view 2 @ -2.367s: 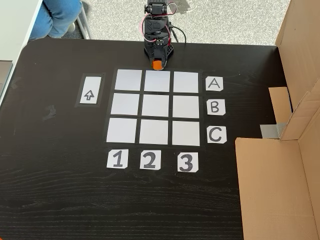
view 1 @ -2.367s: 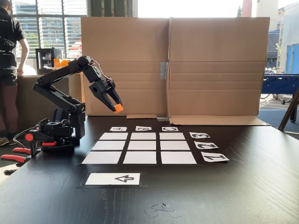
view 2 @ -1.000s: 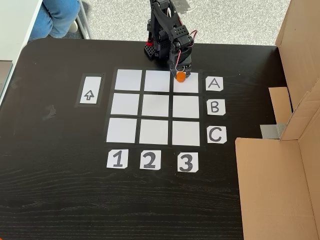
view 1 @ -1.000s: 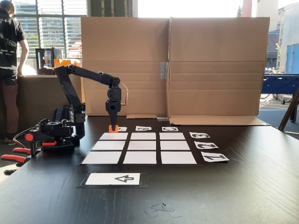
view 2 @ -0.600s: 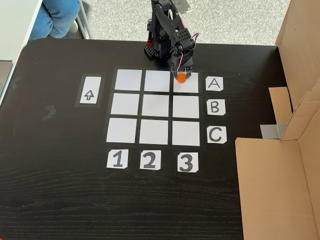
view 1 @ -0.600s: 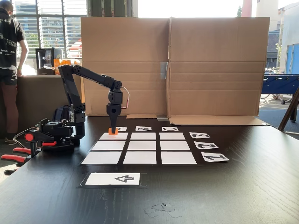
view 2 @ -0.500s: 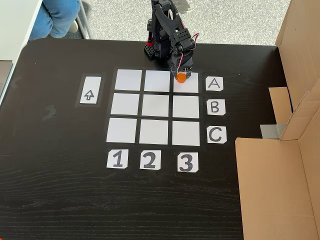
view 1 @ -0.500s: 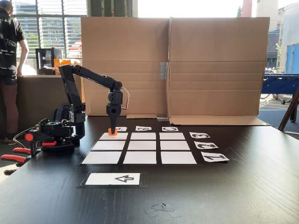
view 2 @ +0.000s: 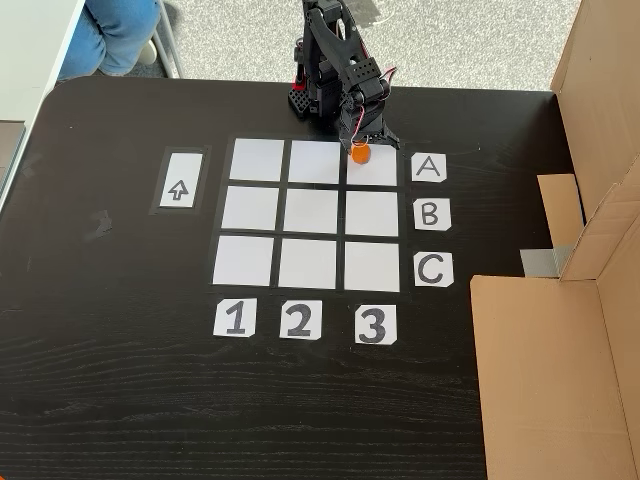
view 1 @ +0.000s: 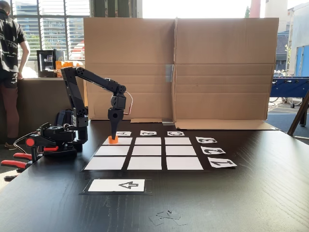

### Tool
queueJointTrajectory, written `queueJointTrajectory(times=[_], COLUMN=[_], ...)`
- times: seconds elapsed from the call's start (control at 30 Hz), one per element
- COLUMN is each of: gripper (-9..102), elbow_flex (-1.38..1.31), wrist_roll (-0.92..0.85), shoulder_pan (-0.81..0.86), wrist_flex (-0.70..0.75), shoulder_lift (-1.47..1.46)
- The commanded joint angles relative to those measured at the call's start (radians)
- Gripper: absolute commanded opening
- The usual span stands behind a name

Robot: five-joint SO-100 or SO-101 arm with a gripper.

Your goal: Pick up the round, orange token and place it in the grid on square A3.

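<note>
In the overhead fixed view, the token (view 2: 360, 154) sat directly beneath the gripper (view 2: 361, 150), on the upper edge of square A3 (view 2: 371, 165), upper center of frame. The jaws had opened; the token was released.

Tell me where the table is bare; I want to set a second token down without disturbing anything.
The dark strip below the number cards, toward the near edge, is widest. There is also room left of the arrow card. The other grid cells lie bare. It is crowded at square A3, where the end effector stands over the token, and by the cardboard.
</note>
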Motion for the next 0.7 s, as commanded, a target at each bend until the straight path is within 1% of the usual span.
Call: queueJointTrajectory(times=[0.0, 0.23, 0.37, 0.5, 0.67], gripper=[52, 53, 53, 54, 53], elbow_flex=[-0.014, -0.021, -0.051, -0.175, -0.376], wrist_roll=[0.014, 0.041, 0.067, 0.124, 0.221], shoulder_pan=[0.026, 0.13, 0.225, 0.347, 0.548], wrist_flex=[0.008, 0.034, 0.044, 0.052, 0.038], shoulder_lift=[0.069, 0.245, 0.367, 0.439, 0.468])
